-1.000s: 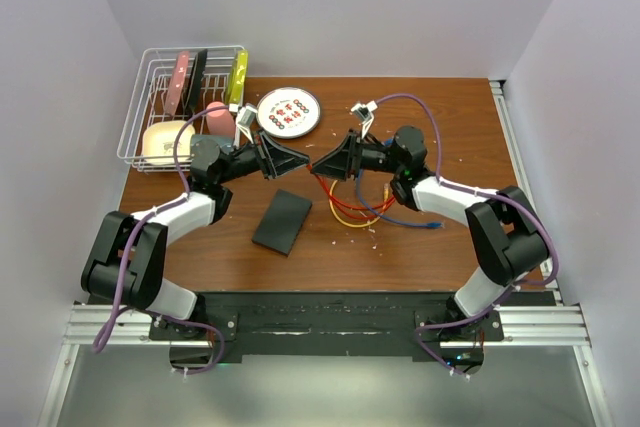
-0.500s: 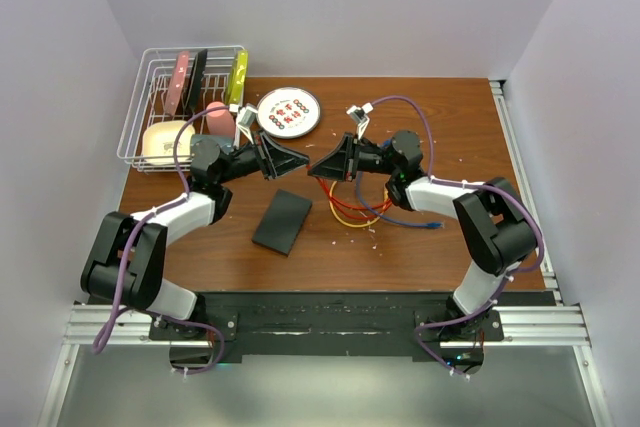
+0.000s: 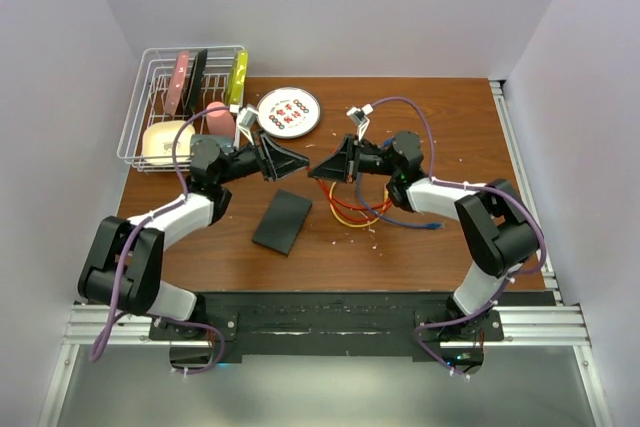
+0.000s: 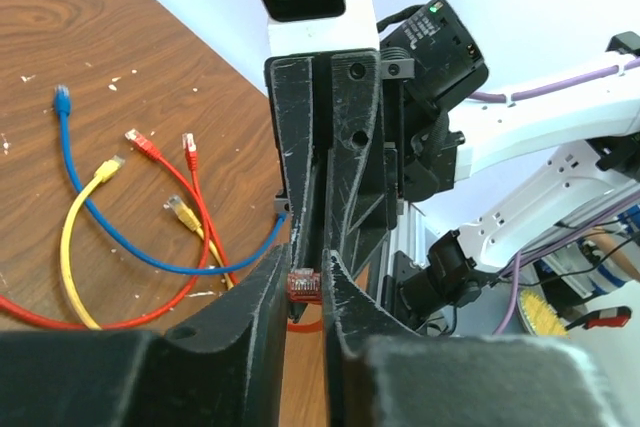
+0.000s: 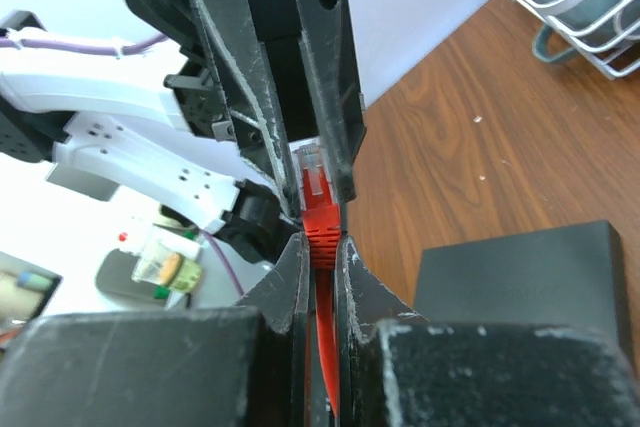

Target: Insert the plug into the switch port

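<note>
Right gripper (image 5: 322, 243): pinches the red boot of the plug (image 5: 318, 202), with the red cable trailing back between its fingers.
Left gripper (image 4: 305, 282): meets it nose to nose above the table (image 3: 450, 127), its fingers opening around the plug's clear tip (only the right gripper still holds it, a handover in mid-air).
Switch (image 3: 282, 222): lies flat on the table, near the grippers and below them, touched by neither; its ports do not show from above.
Risk, handover: if one side lets go before the other's hold is firm, the plug drops. If both hold while the arms part, the plug may twist or its latch tab may bend.
Risk, insertion: nothing pins the switch, so a push could slide it instead of seating the plug. The trailing cable may also snag in the loose cables.
Count: two grippers, one held plug, one switch. Loose ends on the table are two red, two yellow and one blue plug end (image 4: 62, 97).
</note>
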Controlling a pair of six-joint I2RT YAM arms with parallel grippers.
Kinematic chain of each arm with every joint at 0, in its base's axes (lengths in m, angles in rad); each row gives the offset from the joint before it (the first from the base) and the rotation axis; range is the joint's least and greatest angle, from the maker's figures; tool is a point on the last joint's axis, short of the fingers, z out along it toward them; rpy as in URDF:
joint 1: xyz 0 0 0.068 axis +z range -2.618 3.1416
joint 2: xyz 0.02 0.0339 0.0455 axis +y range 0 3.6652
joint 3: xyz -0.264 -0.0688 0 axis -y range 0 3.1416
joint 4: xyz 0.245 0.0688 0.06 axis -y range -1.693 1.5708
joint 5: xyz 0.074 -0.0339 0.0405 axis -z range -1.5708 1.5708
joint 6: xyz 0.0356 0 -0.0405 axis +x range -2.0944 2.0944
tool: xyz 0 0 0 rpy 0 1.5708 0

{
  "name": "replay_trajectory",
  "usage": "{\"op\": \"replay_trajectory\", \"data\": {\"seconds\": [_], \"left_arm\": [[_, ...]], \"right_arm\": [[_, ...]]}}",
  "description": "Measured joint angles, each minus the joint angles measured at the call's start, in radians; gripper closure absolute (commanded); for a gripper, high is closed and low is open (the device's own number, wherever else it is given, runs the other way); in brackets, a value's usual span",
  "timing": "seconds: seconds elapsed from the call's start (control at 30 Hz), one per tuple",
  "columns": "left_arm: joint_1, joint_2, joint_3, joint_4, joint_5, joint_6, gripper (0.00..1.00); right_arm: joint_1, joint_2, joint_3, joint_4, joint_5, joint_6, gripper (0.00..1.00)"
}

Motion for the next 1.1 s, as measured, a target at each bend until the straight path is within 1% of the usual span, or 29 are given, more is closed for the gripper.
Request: {"op": "replay_trajectory", "data": {"seconds": [0.03, 0.1, 0.13, 0.2, 0.23, 0.3, 0.33, 0.4, 0.6, 0.73, 0.83, 0.97, 1.1], "left_arm": [[0.000, -0.004, 0.000, -0.009, -0.002, 0.008, 0.59], [0.000, -0.021, -0.003, -0.033, -0.016, 0.031, 0.52], [-0.001, -0.041, -0.006, -0.056, -0.029, 0.044, 0.44], [-0.001, -0.085, -0.013, -0.089, -0.054, 0.074, 0.38], [-0.001, -0.112, -0.014, -0.116, -0.072, 0.090, 0.33], [-0.001, -0.165, -0.014, -0.168, -0.117, 0.129, 0.29], [-0.001, -0.193, -0.014, -0.201, -0.143, 0.149, 0.20], [-0.001, -0.243, -0.014, -0.265, -0.205, 0.186, 0.14], [-0.001, -0.360, -0.014, -0.438, -0.400, 0.274, 0.12], [-0.001, -0.386, -0.014, -0.537, -0.495, 0.318, 0.12], [-0.001, -0.389, -0.014, -0.595, -0.559, 0.346, 0.12], [-0.001, -0.389, -0.013, -0.668, -0.636, 0.375, 0.12], [-0.001, -0.386, -0.013, -0.693, -0.694, 0.399, 0.13]], "right_arm": [[0.001, -0.008, 0.000, -0.023, 0.001, -0.015, 1.00], [0.001, -0.031, 0.000, -0.082, 0.007, -0.053, 1.00], [0.001, -0.050, 0.000, -0.122, 0.020, -0.079, 1.00], [0.002, -0.101, 0.000, -0.232, 0.038, -0.155, 1.00], [0.002, -0.132, 0.001, -0.299, 0.058, -0.198, 1.00], [0.005, -0.197, 0.002, -0.435, 0.106, -0.296, 1.00], [0.006, -0.221, 0.002, -0.481, 0.121, -0.332, 1.00], [0.012, -0.270, 0.005, -0.582, 0.166, -0.407, 1.00], [0.044, -0.367, 0.006, -0.831, 0.316, -0.592, 1.00], [0.124, -0.437, 0.007, -0.975, 0.457, -0.697, 1.00], [0.186, -0.500, 0.005, -1.025, 0.555, -0.754, 1.00], [0.248, -0.588, -0.011, -1.047, 0.668, -0.816, 1.00], [0.300, -0.650, -0.055, -1.052, 0.770, -0.859, 1.00]]}}
